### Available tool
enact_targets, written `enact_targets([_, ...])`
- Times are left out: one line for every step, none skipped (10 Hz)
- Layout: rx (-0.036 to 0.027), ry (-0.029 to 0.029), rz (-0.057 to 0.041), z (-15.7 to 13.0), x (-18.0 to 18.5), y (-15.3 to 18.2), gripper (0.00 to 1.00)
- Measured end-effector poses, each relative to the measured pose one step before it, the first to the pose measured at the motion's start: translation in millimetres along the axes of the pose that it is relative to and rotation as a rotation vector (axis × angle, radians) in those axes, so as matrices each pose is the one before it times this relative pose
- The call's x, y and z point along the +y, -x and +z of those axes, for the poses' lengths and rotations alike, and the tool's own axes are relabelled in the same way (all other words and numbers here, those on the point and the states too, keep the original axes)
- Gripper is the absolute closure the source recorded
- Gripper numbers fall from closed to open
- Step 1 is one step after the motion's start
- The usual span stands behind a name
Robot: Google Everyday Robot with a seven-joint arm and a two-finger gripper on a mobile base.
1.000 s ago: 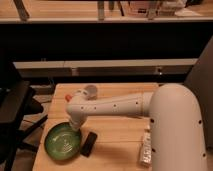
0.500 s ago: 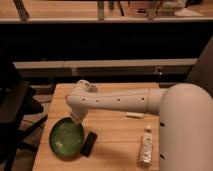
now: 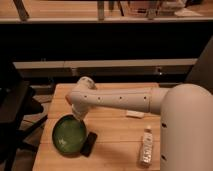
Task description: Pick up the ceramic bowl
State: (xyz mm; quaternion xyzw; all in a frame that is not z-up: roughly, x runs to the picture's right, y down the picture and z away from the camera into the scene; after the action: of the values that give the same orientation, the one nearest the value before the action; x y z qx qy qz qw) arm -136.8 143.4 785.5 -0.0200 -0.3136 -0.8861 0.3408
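Observation:
The green ceramic bowl (image 3: 69, 136) is at the front left of the wooden table (image 3: 115, 135). It is tilted, with its inside facing the camera and its far rim raised. My gripper (image 3: 78, 119) is at the end of the white arm, right at the bowl's upper right rim, and is shut on that rim. The fingers are mostly hidden behind the wrist. The bowl's lower edge hangs near the table's left front edge.
A black phone-like slab (image 3: 90, 144) lies just right of the bowl. A clear plastic bottle (image 3: 146, 148) lies at the front right. A small white flat object (image 3: 135, 114) lies mid-table. A dark chair (image 3: 15, 115) stands to the left.
The bowl lay flat on the table a second ago. It has since tipped up at the gripper's side, and the arm has shifted slightly.

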Motion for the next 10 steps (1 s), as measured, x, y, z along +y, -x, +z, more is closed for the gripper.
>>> enact_targets([0.00272, 0.00355, -0.00512, -4.18, 1.81, -1.56, 1.0])
enact_targets([0.00166, 0.00332, -0.00317, -1.12, 2.52, -0.62, 1.0])
enact_targets([0.00091, 0.00302, -0.00346, -1.43, 3.22, -0.66, 1.0])
enact_targets([-0.00076, 0.00357, -0.0055, -3.0, 3.53, -1.0, 1.0])
enact_targets([-0.00185, 0.00473, -0.00825, -6.67, 4.19, -1.9, 1.0])
enact_targets([-0.00085, 0.00344, -0.00512, -7.39, 3.29, -1.83, 1.0])
enact_targets([-0.00115, 0.00361, -0.00457, -5.47, 2.18, -0.87, 1.0])
enact_targets([-0.00035, 0.00373, -0.00622, -2.21, 3.23, 0.0, 1.0])
enact_targets([-0.00018, 0.00511, -0.00411, -2.25, 3.76, 0.04, 1.0])
enact_targets([-0.0007, 0.00212, 0.00012, -2.43, 3.22, 0.67, 1.0])
